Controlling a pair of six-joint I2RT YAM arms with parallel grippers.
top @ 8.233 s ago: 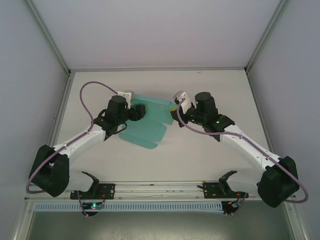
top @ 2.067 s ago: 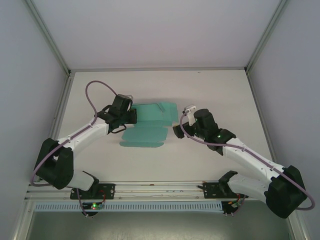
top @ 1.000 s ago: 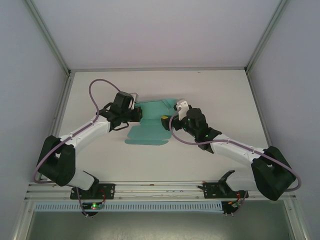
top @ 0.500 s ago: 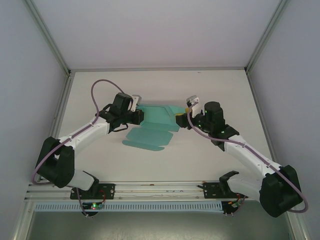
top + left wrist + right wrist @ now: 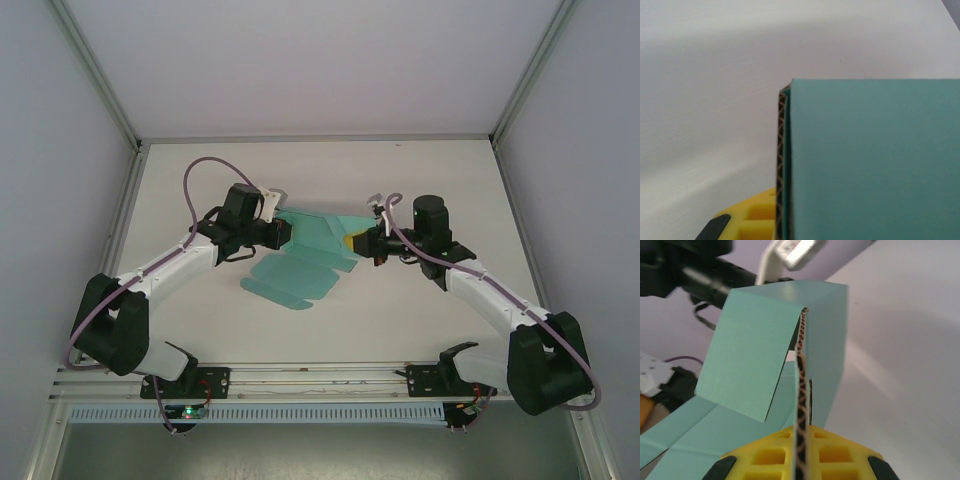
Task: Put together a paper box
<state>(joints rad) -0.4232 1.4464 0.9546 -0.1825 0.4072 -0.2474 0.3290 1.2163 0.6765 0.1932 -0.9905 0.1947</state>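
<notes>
Two arms are holding a half-folded paper box [image 5: 300,262] at mid-table [image 5: 430,180].
The left gripper [image 5: 281,232] is clamping its left edge. The right gripper [image 5: 357,243] is pinching a raised right flap between yellow pads [image 5: 772,460]. Count: one sheet, two grippers. It looks early in the task, with several panels bending up, the near panels lying flat, and nothing locked.

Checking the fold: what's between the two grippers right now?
The paper box, partly folded; the top view shows it spanning left gripper to right gripper, both gripping it.
</notes>
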